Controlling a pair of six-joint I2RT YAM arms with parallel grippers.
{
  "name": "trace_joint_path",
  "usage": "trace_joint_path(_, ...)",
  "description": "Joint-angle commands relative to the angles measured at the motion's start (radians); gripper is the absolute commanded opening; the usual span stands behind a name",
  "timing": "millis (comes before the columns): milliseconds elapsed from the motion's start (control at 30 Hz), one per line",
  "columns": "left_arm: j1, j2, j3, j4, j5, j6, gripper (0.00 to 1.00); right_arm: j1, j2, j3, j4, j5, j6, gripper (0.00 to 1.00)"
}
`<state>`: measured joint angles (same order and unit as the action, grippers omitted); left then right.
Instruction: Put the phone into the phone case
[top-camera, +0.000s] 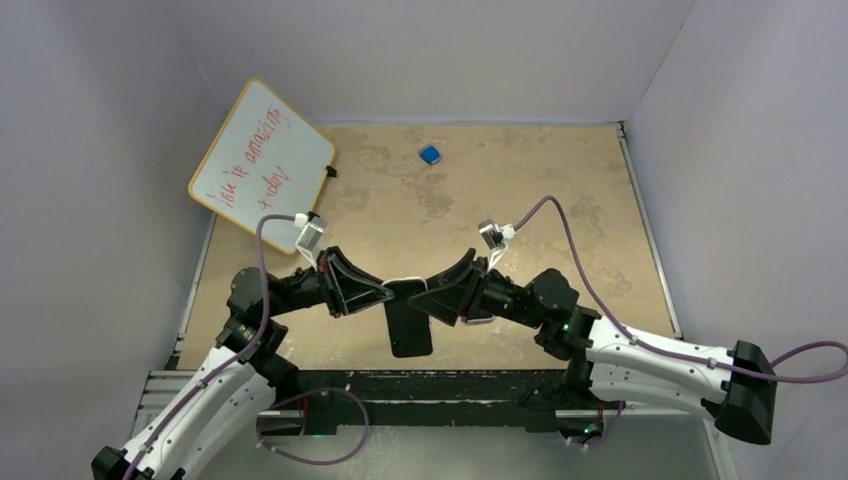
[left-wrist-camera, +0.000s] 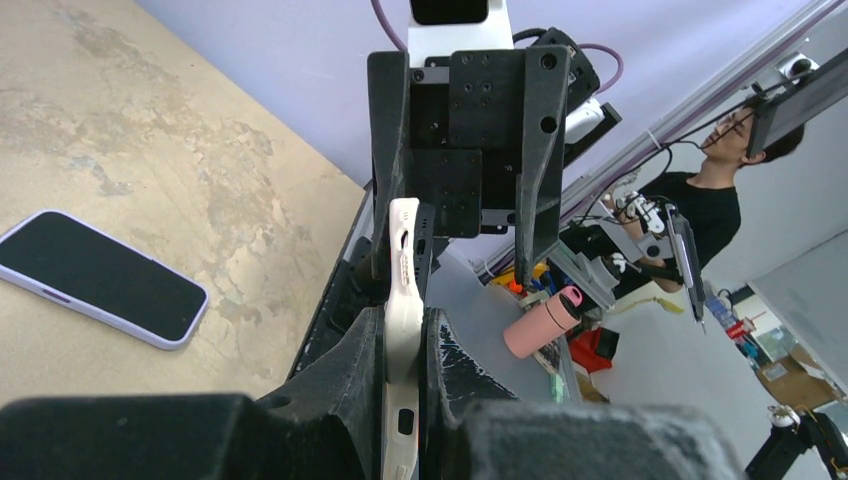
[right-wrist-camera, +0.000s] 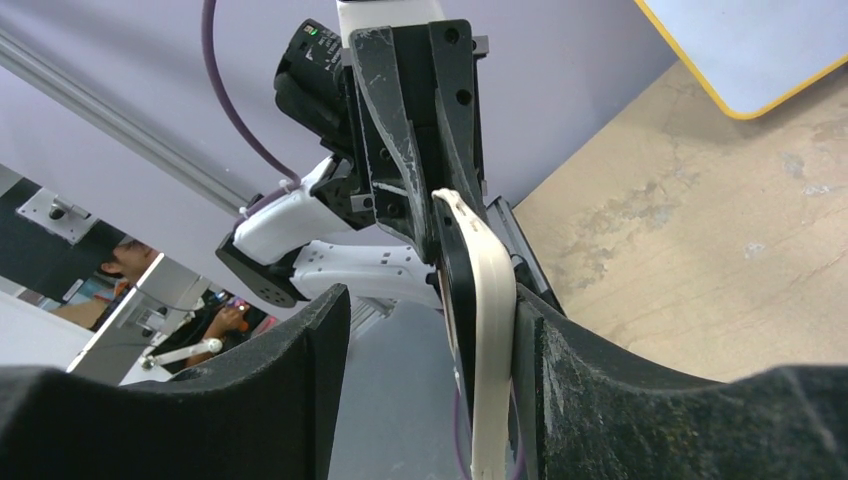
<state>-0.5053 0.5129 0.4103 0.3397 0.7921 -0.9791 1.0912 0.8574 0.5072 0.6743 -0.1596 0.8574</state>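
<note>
A white phone case stands edge-on between the fingers of my left gripper, which is shut on it. In the right wrist view the case lies against one finger of my right gripper; the other finger stands well apart, so that gripper is open. In the top view both grippers, left and right, meet nose to nose, and only a white sliver of the case shows. The black phone with a lilac rim lies flat on the table below them, screen up.
A whiteboard with red writing leans at the back left; its corner shows in the right wrist view. A small blue object lies at the back centre. The table's near rail runs just in front of the phone.
</note>
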Motion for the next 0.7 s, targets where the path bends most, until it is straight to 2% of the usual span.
trace_joint_path(0,0.002,0.025,0.0,0.108,0.059,-0.007,0.0,0.001,0.002,0.075,0.008,0.011,-0.028,0.59)
trace_joint_path(267,0.002,0.017,-0.007,0.104,0.049,-0.009,0.0,0.001,0.003,0.078,0.011,0.009,-0.032,0.46)
trace_joint_path(367,0.002,0.022,0.002,0.068,0.043,-0.001,0.0,0.001,0.003,0.079,0.011,0.007,-0.037,0.33)
trace_joint_path(433,0.002,0.022,0.031,-0.017,0.013,0.048,0.0,0.001,0.003,0.077,0.03,-0.012,-0.052,0.17)
trace_joint_path(500,0.002,0.027,0.091,-0.207,-0.048,0.14,0.0,0.001,0.002,0.082,0.032,-0.017,-0.067,0.04)
trace_joint_path(533,0.002,0.033,0.117,-0.281,-0.074,0.183,0.0,0.0,0.001,0.087,0.028,-0.019,-0.078,0.0)
trace_joint_path(667,0.002,0.065,0.189,-0.479,-0.148,0.317,0.0,0.001,-0.005,0.11,-0.018,0.003,-0.118,0.0)
